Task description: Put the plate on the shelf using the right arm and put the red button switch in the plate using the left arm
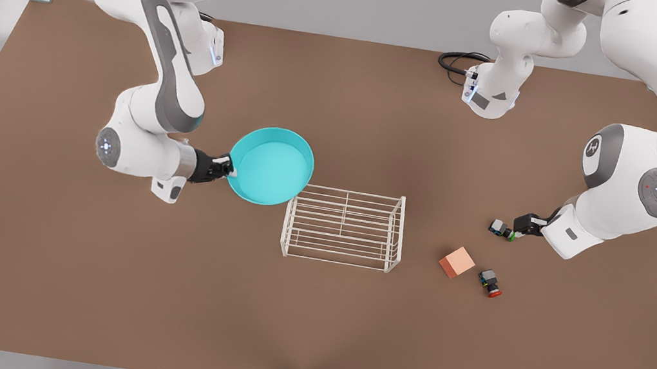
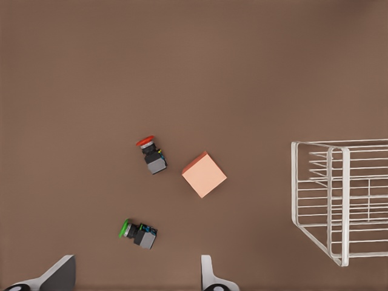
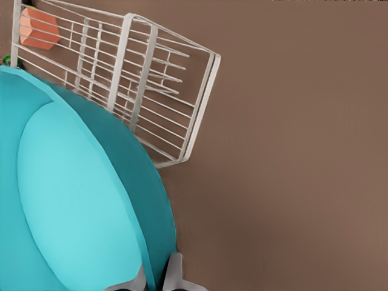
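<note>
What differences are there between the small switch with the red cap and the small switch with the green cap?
The red-capped black switch has a red cap; the green-capped black switch has a green one. The red-capped black switch lies beside the salmon cube, away from both grippers; the green-capped black switch lies just in front of the left gripper. Both are tiny, dark-bodied and lie on their sides on the brown table.

The front view looks steeply down from above the table's [image 1: 305,337] near edge, facing my two bases. My left wrist camera looks straight down from high over the two switches. My right wrist camera sits close along the plate [image 3: 85,200]. All three share the wire rack [image 1: 345,226] and pink cube [image 1: 457,262].
</note>
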{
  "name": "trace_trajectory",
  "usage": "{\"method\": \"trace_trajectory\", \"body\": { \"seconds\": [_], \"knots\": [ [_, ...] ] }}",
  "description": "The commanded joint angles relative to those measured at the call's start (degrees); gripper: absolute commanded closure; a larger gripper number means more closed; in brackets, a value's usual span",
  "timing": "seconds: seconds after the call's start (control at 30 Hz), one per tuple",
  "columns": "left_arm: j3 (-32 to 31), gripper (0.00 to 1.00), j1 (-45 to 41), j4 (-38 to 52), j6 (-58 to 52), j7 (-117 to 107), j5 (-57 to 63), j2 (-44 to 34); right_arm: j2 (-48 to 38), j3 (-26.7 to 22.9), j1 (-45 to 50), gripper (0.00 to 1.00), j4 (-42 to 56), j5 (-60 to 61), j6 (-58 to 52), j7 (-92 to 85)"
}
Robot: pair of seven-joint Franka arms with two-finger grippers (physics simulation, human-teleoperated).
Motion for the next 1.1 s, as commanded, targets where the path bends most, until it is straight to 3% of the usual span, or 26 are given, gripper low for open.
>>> {"method": "trace_trajectory", "body": {
  "seconds": [0.0, 0.5, 0.67, 0.7, 0.73, 0.77, 0.83, 0.93, 1.0, 1.07],
  "knots": [
    [0.0, 0.00, 0.0, 0.0, 0.0, -0.2, 0.0, 0.0, 1.0, 0.1, 1.5, 0.75, 1.6, 0.6, 0.7, 12.0],
    [0.0, 0.00, 0.0, -0.2, 0.0, -0.2, 0.0, -0.1, 17.4, -0.1, 12.5, 0.74, 21.6, 0.3, 10.1, 29.1],
    [0.0, 0.00, 0.0, -0.2, 0.0, -0.2, 0.0, -0.1, 19.2, -0.1, 13.5, 0.73, 23.7, 0.3, 10.9, 30.7],
    [0.0, 0.00, 0.0, -0.2, 0.0, -0.2, 0.0, -0.1, 19.1, -0.1, 13.5, 0.63, 23.7, 0.3, 11.0, 30.7],
    [0.0, 0.00, 0.0, -0.2, 0.0, -0.2, 0.0, -0.1, 19.1, -0.2, 13.5, 0.10, 23.5, -0.1, 13.4, 30.5],
    [0.0, 0.00, 0.0, -0.2, 0.0, -0.2, 0.0, -0.1, 19.1, -0.3, 13.3, 0.00, 23.3, -0.3, 13.5, 30.3],
    [0.0, 0.00, 0.0, -0.2, 0.0, -0.2, 0.0, -0.1, 17.2, -0.8, 13.2, 0.00, 22.9, -0.3, 13.0, 30.2],
    [0.0, 0.00, 0.0, -0.2, 0.0, -0.9, 0.0, 0.0, 2.1, -10.9, 13.2, 0.00, 22.5, -9.9, -9.9, 30.0],
    [-0.4, 0.00, -1.1, -1.8, 0.0, -9.3, 3.0, -0.1, -0.1, -19.2, 13.2, 0.00, 22.7, -22.5, -20.8, 22.0],
    [-0.5, 0.00, -1.3, -4.0, 0.3, -26.4, 2.3, -0.1, 1.6, -23.3, 9.5, 0.00, 22.2, -29.2, -21.7, 10.8]
  ]
}}
